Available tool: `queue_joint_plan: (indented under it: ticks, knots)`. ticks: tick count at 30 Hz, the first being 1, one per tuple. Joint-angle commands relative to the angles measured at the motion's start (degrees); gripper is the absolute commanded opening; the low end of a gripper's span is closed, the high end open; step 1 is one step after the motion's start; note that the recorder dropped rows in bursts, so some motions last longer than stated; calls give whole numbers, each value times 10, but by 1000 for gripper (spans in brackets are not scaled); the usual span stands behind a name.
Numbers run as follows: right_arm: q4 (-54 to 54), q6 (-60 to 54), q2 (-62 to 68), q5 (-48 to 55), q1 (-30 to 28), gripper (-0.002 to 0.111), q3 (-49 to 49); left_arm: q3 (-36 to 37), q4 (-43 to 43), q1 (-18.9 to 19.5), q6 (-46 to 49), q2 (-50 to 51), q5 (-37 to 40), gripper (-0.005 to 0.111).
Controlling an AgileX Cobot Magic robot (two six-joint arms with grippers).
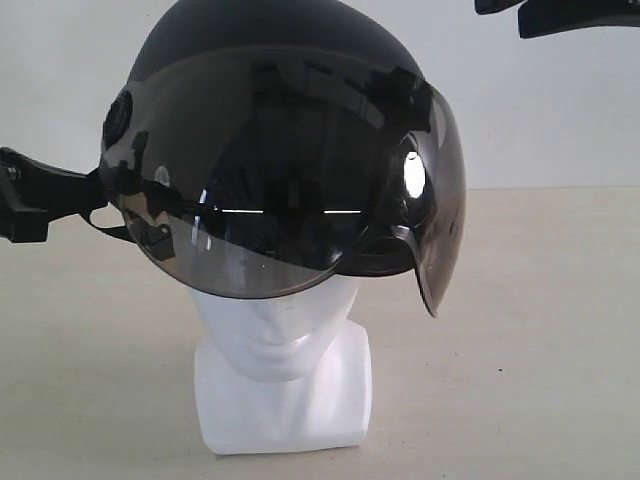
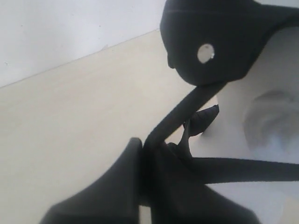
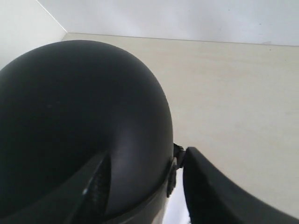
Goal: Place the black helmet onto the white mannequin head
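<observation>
The black helmet point(image 1: 260, 60) sits over the crown of the white mannequin head point(image 1: 280, 340), which stands upright on the pale surface point(image 1: 540, 350). The smoky visor point(image 1: 250, 240) hangs down over the eyes and nose, so only the mouth, chin and neck show below it. From where I stand the shell looks turned a little to one side and not quite level, so I judge the step in hand to be the final seating.

To do that well, the pull on the strap should go gently downward and stay in line with the head. A sideways tug could twist the shell further or rock the mannequin's base. The free arm could steady the dome from above while the helmet settles.

The left fingers point(image 2: 107, 196) are pressed together on the black chin strap point(image 2: 182, 112). They pinch it just below the helmet's ear flap, close beside the mannequin's moulded ear. In the exterior view this arm reaches in at the helmet's lower edge.

The right fingers point(image 3: 219, 196) are spread wide and hold nothing. The dome lies beneath them, one finger over its side and the other just past the rim. In the exterior view they hang above the helmet, apparently clear of it.
</observation>
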Motion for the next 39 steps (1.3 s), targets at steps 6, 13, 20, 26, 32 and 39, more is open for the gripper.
queue_joint_plan:
  ticks: [6, 13, 20, 26, 32, 39]
  knots:
    - [-31, 17, -2, -14, -2, 47, -3, 2, 10, 1, -17, 34, 67, 4]
    - [-31, 17, -2, -10, -2, 47, -3, 2, 10, 1, -17, 50, 98, 4]
    - [-31, 17, -2, -10, -2, 47, -3, 2, 10, 1, -17, 56, 121, 4]
    - [-30, 17, -2, -10, -2, 47, -3, 2, 10, 1, -17, 80, 134, 4]
    - [-28, 17, -2, -10, -2, 47, -3, 2, 10, 1, -17, 90, 155, 4]
    - [-28, 17, -2, -10, -2, 47, -3, 2, 10, 1, -17, 96, 159, 4]
